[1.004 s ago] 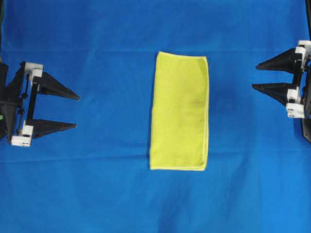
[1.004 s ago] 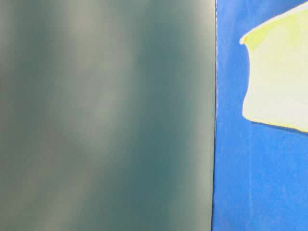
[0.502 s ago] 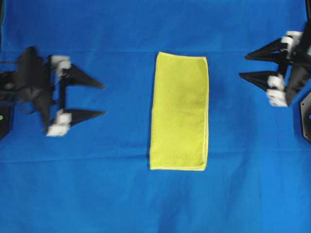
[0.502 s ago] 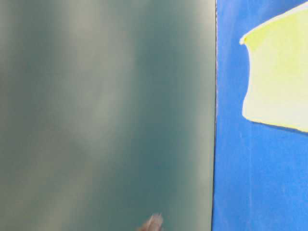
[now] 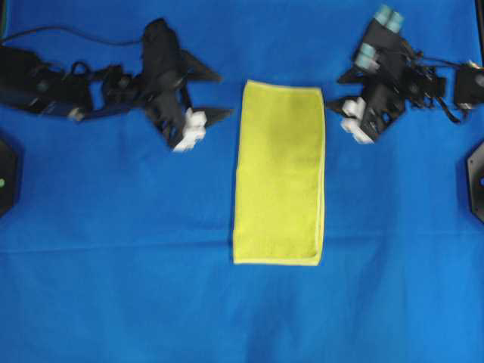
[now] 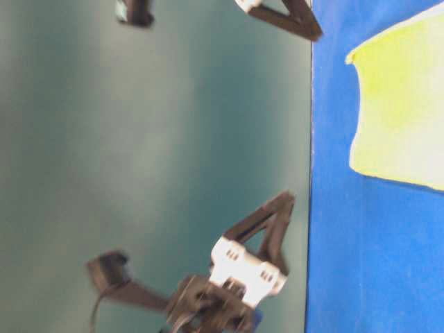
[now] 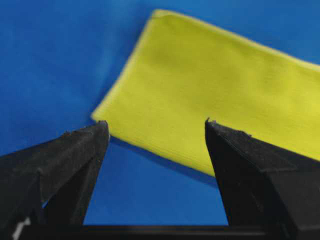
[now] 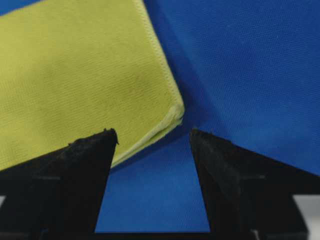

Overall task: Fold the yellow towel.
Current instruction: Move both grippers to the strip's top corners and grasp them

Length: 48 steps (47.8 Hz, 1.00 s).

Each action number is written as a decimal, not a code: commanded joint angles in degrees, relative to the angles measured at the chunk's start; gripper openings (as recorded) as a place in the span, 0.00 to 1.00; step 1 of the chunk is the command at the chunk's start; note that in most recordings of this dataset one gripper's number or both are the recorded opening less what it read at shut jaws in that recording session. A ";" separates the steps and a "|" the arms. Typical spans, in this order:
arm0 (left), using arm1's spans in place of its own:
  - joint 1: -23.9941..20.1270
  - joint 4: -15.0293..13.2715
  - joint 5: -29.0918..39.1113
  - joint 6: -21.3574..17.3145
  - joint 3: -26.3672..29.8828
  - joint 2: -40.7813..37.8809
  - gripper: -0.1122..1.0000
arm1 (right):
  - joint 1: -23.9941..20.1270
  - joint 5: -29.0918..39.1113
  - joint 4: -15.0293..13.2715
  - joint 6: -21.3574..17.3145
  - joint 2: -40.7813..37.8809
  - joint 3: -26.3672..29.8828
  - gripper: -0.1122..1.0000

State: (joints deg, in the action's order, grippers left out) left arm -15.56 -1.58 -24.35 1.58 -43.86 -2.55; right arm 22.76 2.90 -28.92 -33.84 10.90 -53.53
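- Towel [image 5: 279, 173] folded to a long strip, flat at centre of blue cloth [image 5: 113, 287].
- L gripper [image 5: 214, 95] at towel's 10 o'clock, jaws spread wide, empty, tips just beside corner, not touching.
- R gripper [image 5: 339, 91] at 2 o'clock, jaws wide too, nothing held, near that corner.

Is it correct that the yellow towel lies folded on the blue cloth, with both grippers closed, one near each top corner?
Not quite. Both the left gripper and the right gripper are open, as the wrist views show. The yellow towel does lie folded on the blue cloth, one gripper near each top corner.
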 commanded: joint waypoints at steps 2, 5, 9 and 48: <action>-1.14 0.00 -0.62 0.09 3.60 -2.90 0.77 | 1.05 -0.44 -0.44 0.00 -4.66 3.60 0.67; -1.93 -0.09 -0.62 0.09 5.10 -5.27 0.77 | 1.41 -0.53 -0.62 0.00 -6.77 4.75 0.67; -3.16 0.00 -0.62 0.09 6.42 -8.17 0.77 | 2.20 -0.62 -0.79 0.00 -9.05 5.80 0.67; -3.60 0.18 1.93 -2.64 9.67 -17.93 0.13 | 4.66 -1.23 -1.32 0.26 -16.08 7.29 0.14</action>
State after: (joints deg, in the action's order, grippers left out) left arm -19.16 -1.58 -22.41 -0.62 -34.63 -21.36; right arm 27.33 1.49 -30.06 -33.66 -5.54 -46.41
